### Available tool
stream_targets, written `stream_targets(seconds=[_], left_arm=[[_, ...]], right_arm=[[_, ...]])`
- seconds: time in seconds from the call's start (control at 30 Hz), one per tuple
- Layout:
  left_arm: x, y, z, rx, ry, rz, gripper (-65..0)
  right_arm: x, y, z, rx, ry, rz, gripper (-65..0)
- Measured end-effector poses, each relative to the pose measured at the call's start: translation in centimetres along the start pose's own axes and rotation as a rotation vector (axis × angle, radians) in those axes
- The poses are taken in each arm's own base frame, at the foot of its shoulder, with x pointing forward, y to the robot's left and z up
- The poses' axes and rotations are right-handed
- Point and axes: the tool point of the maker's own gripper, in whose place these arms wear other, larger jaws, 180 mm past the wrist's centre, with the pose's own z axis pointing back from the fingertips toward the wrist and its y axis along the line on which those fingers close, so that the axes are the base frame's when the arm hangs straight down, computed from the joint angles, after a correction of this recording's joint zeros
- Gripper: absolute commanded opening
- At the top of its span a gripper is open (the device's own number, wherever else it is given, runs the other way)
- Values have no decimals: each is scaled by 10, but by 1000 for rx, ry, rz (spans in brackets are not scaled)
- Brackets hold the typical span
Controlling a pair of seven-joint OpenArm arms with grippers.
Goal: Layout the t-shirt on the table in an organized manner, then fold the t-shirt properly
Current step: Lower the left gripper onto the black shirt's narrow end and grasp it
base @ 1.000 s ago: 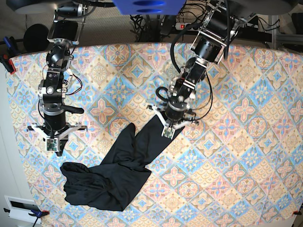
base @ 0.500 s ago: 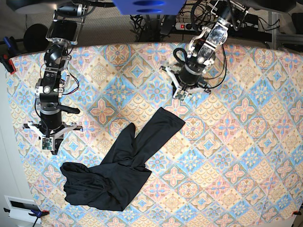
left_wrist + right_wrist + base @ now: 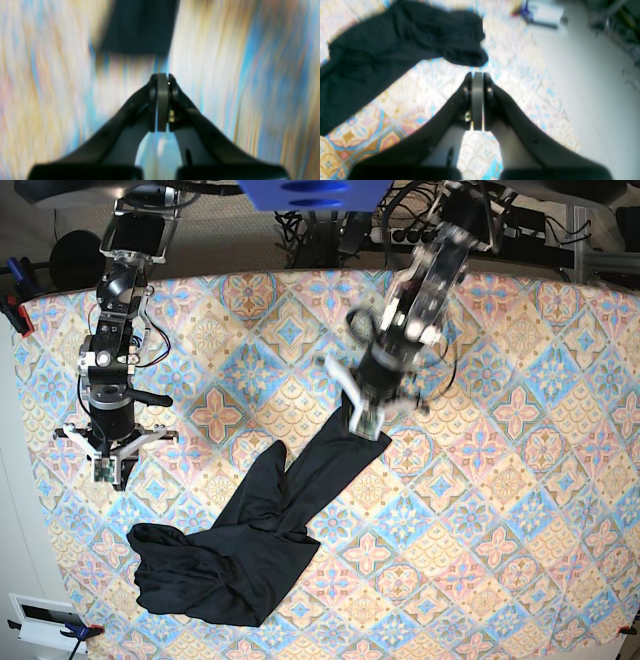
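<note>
On the left of the base view the right gripper (image 3: 107, 471) hangs over the bench (image 3: 520, 510) with its fingers (image 3: 467, 82) pressed together and nothing in them. It is well apart from the shirt, so I think it is waiting for its turn.

The black t-shirt (image 3: 250, 540) lies low on the bench. Its body is bunched in a heap near the front left edge. 1 long part is pulled out flat toward the middle, which looks like a start on laying it out.

Near the far end of that part is the left gripper (image 3: 366, 418). Its fingers (image 3: 153, 82) are together too, and empty. Its own camera is blurry, with the cloth end just ahead.

I can read no words or labels anywhere.
</note>
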Motion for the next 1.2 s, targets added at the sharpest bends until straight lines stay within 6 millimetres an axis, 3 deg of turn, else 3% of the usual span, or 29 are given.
stream_targets(seconds=[0.07, 0.2, 0.27, 0.43, 0.67, 0.9, 0.97, 1.03, 1.2], left_arm=[[3, 13, -28, 53, 23, 81, -650], [-25, 42, -69, 136, 168, 210, -650], [-15, 56, -92, 157, 139, 247, -650], [-2, 72, -133, 193, 61, 250, -650], [24, 62, -149, 175, 22, 237, -650], [100, 74, -158, 173, -99, 202, -650], [105, 69, -159, 159, -95, 164, -644], [95, 59, -162, 136, -37, 125, -590], [75, 34, -166, 83, 21, 7, -361]], right_arm=[[11, 0, 2, 0, -62, 2, -650], [9, 2, 8, 6, -90, 9, -650], [1, 4, 11, 13, -73, 11, -650], [7, 6, 15, 18, -133, 12, -650], [10, 6, 18, 20, -160, 17, -650], [20, 12, 23, 24, -189, -7, -650], [21, 13, 23, 24, -192, -7, -650], [20, 12, 23, 21, -190, -8, -650], [21, 13, 23, 23, -191, -8, -650]])
